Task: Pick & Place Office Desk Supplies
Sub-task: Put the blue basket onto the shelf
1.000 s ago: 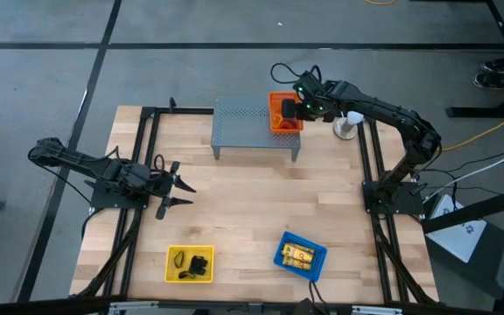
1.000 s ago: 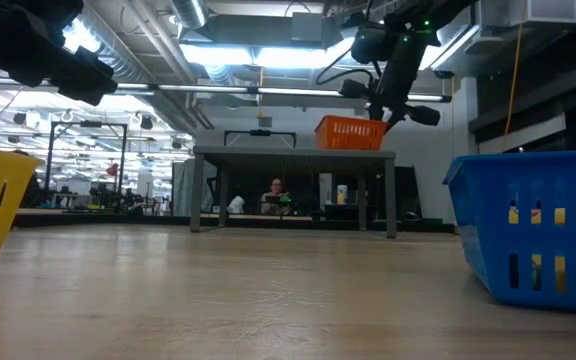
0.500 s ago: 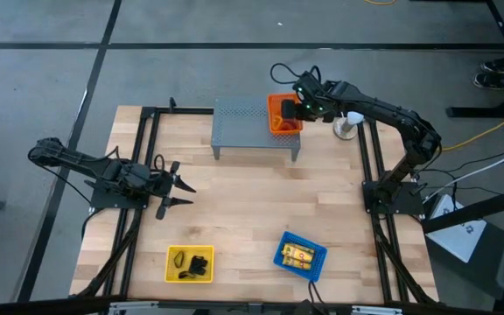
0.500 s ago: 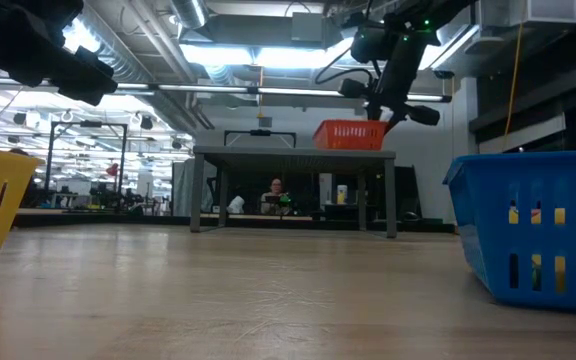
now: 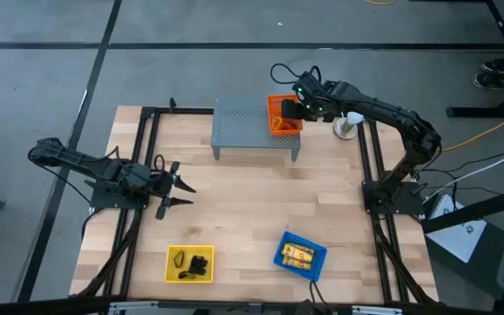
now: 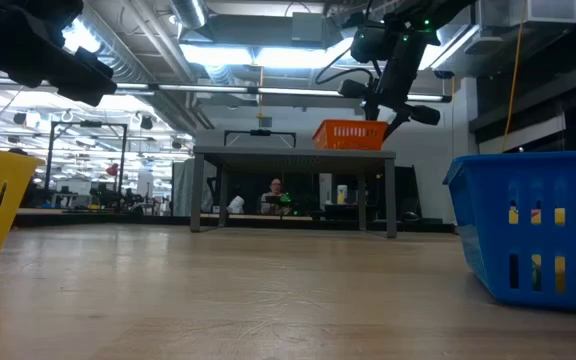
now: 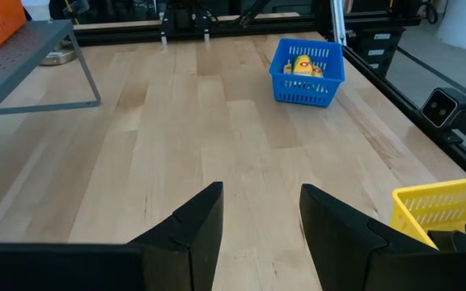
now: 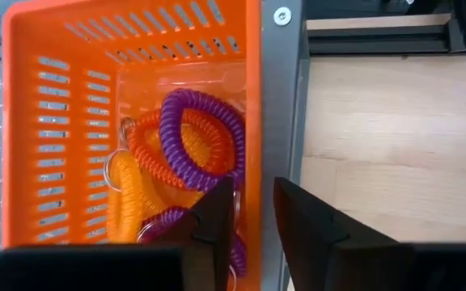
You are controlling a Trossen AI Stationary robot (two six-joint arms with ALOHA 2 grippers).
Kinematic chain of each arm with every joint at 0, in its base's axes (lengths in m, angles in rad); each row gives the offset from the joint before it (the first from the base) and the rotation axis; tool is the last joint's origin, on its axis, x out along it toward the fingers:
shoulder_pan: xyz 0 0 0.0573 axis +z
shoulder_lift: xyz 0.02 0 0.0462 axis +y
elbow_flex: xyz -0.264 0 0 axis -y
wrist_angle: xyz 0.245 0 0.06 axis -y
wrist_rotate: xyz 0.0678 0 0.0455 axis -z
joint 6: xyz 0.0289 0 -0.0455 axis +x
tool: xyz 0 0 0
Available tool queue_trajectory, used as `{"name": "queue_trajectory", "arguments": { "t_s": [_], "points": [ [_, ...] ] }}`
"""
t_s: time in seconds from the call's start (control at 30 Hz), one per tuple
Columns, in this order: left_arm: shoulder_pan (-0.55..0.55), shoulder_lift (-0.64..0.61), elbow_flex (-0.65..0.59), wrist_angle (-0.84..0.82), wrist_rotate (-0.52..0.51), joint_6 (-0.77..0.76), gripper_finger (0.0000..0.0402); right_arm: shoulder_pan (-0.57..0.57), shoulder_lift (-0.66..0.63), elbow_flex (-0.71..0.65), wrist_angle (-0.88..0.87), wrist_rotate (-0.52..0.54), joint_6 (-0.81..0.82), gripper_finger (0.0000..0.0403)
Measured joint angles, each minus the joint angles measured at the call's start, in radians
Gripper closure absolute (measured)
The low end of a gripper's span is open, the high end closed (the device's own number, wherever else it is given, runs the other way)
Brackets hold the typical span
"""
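Observation:
An orange basket (image 5: 284, 114) rests on the right end of the grey perforated shelf (image 5: 243, 122). It holds purple (image 8: 205, 129), red-orange (image 8: 148, 145) and yellow-orange (image 8: 128, 202) coiled loops. My right gripper (image 8: 253, 214) hangs above it, pointing steeply down. It is open, with one finger inside the basket's right wall (image 8: 253, 97) and one outside; I see no touch. My left gripper (image 5: 182, 188) waits open over the table's left side. Black clips (image 5: 199, 264) lie in a yellow basket and yellow packets (image 5: 299, 255) in a blue one.
The yellow basket (image 5: 170, 262) and the blue basket (image 5: 280, 254) stand near the table's front edge. A white object on a round base (image 5: 347, 124) stands at the far right, beside the shelf. Bare wood lies between the shelf and the baskets.
The orange basket has settled a little lower on the shelf, and its rim now shows level in the low view. Both arms have kept their places.

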Motion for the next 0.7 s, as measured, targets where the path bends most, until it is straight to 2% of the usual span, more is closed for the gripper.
{"name": "queue_trajectory", "arguments": {
  "t_s": [0.33,0.7],
  "points": [
    [0.000,0.000,0.000,-0.003,0.018,-0.008,0.0240,0.000,0.000,0.019,-0.029,-0.042,-0.032,0.0275],
    [0.000,0.000,0.000,-0.007,0.019,-0.010,0.0240,0.029,-0.002,0.295,-0.255,0.061,-0.045,0.0207]
  ]
}}
